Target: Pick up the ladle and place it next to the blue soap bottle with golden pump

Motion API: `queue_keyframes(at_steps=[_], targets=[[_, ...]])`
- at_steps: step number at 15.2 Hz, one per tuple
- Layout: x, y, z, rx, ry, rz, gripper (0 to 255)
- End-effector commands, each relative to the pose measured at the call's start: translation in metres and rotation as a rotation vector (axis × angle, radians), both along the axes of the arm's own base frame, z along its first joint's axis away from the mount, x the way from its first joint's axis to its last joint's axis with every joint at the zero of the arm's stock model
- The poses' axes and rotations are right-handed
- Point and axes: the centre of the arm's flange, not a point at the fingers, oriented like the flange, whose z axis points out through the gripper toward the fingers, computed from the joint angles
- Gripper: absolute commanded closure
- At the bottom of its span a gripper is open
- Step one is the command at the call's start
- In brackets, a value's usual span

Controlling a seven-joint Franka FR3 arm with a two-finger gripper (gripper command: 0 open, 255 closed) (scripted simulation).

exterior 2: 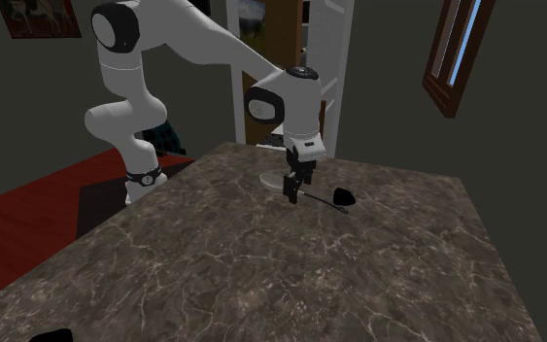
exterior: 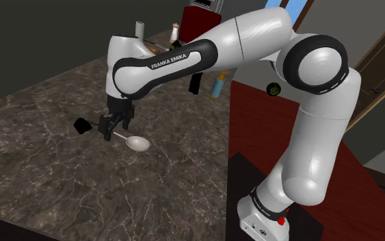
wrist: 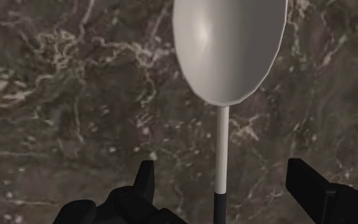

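One ladle [exterior: 139,142] flat on the dark marbled counter [exterior: 40,171], centre-left of the shoulder view, straddled by the open, empty gripper [exterior: 115,130].
Advised: keep the stem centred between the fingers [wrist: 308,184], settle lower, close squarely above the black grip, lift level. Pale rounded bowl, thin light stem, black handle end; blue bottle [exterior: 217,87] well apart, upper centre.
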Motion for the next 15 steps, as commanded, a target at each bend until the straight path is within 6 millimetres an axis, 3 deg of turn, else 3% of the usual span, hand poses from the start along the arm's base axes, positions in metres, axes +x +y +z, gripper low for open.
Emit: queue_keyframes(at_steps=[1, 5, 6, 15], targets=[[-0.0001, 0.0001, -0.0008, 0.000, 0.000, 0.000, 0], [-0.0001, 0.0001, -0.0008, 0.000, 0.000, 0.000, 0], [-0.0001, 0.0001, -0.0008, 0.000, 0.000, 0.000, 255], [-0.0001, 0.0001, -0.0008, 0.000, 0.000, 0.000, 255]])
